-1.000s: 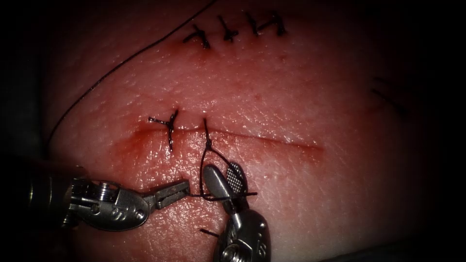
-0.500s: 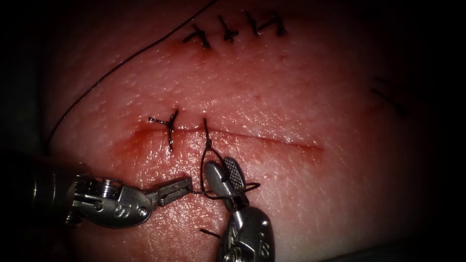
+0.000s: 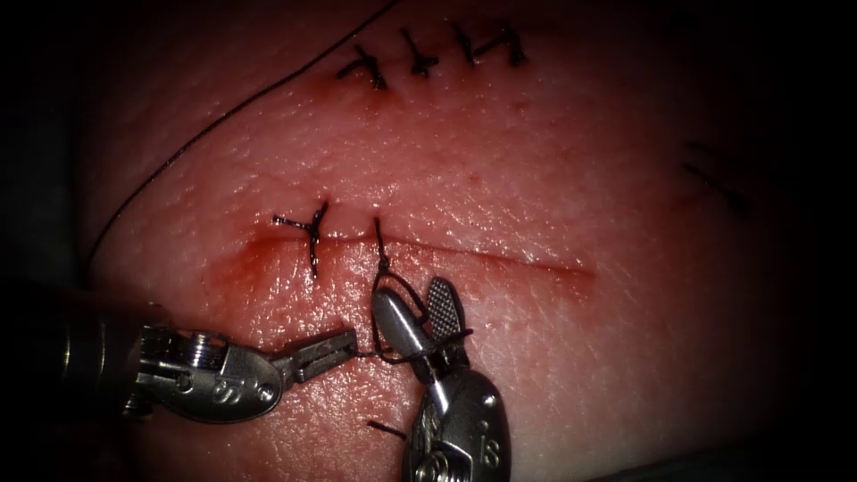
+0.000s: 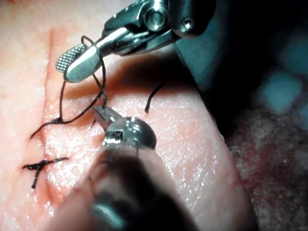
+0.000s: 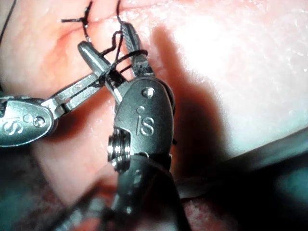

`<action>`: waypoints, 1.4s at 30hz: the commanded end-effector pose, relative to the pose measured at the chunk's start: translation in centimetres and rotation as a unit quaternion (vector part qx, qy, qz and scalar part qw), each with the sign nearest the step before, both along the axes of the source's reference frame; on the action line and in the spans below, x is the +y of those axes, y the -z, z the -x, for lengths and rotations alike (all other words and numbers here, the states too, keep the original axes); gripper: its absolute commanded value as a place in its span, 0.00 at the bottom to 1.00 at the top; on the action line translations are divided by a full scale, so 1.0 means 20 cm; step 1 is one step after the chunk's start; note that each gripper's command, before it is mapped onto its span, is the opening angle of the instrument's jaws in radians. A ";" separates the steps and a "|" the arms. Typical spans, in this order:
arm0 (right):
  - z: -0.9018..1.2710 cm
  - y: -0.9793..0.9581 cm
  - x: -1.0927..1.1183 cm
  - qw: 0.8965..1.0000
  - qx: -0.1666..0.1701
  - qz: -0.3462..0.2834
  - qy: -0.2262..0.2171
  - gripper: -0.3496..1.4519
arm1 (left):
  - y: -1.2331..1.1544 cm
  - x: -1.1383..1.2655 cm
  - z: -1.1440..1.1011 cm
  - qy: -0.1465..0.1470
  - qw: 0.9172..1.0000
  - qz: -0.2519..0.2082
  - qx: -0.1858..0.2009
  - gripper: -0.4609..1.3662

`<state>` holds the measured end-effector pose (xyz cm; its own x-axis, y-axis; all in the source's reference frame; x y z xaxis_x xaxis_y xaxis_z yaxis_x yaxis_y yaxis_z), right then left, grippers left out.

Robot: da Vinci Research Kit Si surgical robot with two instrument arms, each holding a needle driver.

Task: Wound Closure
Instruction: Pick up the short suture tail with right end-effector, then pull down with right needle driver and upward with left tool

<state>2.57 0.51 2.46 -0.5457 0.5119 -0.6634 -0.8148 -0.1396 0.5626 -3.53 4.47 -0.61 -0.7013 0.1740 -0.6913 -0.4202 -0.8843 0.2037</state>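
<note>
Black thread (image 3: 386, 284) loops round the right gripper (image 3: 420, 314), parted in the endoscope view's lower centre, holding nothing; over the last second it has edged up toward the cut (image 3: 500, 257). Left gripper (image 3: 344, 343) is clenched on the thread.

Left wrist view: left gripper (image 4: 100, 113) pinches thread (image 4: 72, 117).

Right wrist view: right gripper (image 5: 108, 45) gapes, thread (image 5: 126, 57) wrapped.

Needle position: cannot tell.

You can read "is" stamped on the right tool's (image 5: 129, 45) clevis, just behind its jaws. The left tool (image 3: 335, 346) bears similar marks behind its jaws; they look like "is" too.
</note>
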 end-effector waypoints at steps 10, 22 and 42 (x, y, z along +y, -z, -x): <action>-0.002 0.001 0.000 1.000 -0.004 0.002 0.012 0.00 | -0.001 0.002 -0.001 -0.003 1.000 -0.001 0.001 0.06; -0.004 0.001 0.003 0.998 -0.025 -0.016 0.056 0.00 | -0.002 0.027 -0.008 0.005 1.000 -0.011 0.007 0.06; -0.005 -0.001 0.004 0.977 -0.047 0.014 0.206 0.00 | -0.037 0.103 0.003 0.022 1.000 -0.015 0.013 0.06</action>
